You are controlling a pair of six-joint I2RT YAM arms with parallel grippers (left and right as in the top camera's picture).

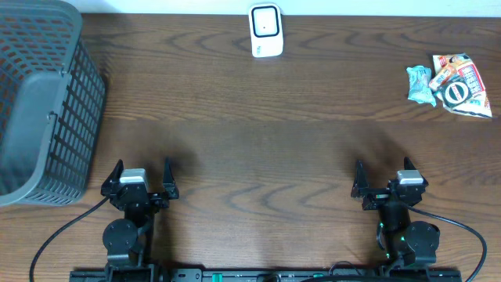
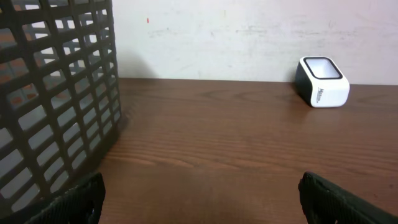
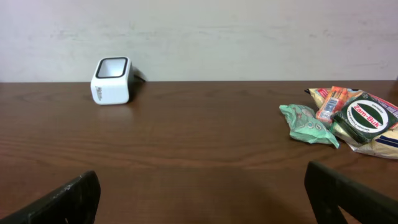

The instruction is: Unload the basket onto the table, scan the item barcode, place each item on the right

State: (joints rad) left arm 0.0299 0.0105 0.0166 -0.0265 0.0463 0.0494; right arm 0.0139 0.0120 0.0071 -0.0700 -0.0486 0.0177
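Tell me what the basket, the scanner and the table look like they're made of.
Basket: probably moulded plastic, matte grey, judging by its even grid of holes. Scanner: smooth white plastic shell, slightly glossy, with a pale, black-framed window. Table: dark brown wood or wood-look laminate, low sheen, grain lines visible; which one, I cannot tell.

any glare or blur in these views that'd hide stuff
Overhead: even light, faint sheen across the table, scanner sharp. Left wrist: left fingers blurred at the bottom corners, soft shadow beside the basket. Right wrist: right fingers blurred, packets sharp.
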